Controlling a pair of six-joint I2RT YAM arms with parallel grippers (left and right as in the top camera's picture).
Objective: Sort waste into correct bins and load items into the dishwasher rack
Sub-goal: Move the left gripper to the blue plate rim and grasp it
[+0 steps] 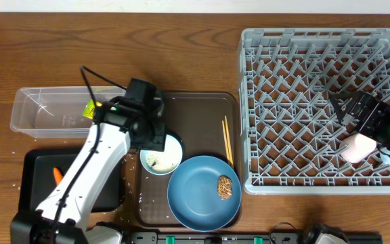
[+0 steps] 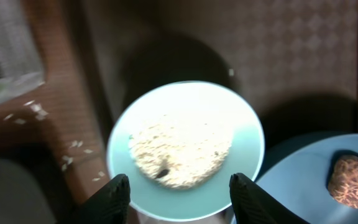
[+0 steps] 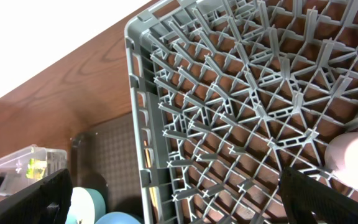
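A small light-blue cup (image 2: 185, 143) with white rice grains (image 2: 179, 152) in it stands on the dark brown serving tray (image 1: 195, 108). My left gripper (image 2: 180, 186) hangs open just above the cup (image 1: 161, 157), a finger over each side of its rim, holding nothing. A large blue plate (image 1: 204, 192) carries a brown food lump (image 1: 226, 188). Beside it lie two chopsticks (image 1: 227, 141). My right gripper (image 3: 179, 205) is wide open over the grey dishwasher rack (image 1: 323, 108). A white-pink cup (image 1: 357, 147) lies in the rack beside it.
A clear tub (image 1: 53, 112) at the left holds a yellow-green wrapper (image 1: 92, 108). In front of it a black tray (image 1: 39, 176) holds a small carrot (image 1: 57, 175). Loose rice grains (image 2: 36, 112) lie beside the serving tray.
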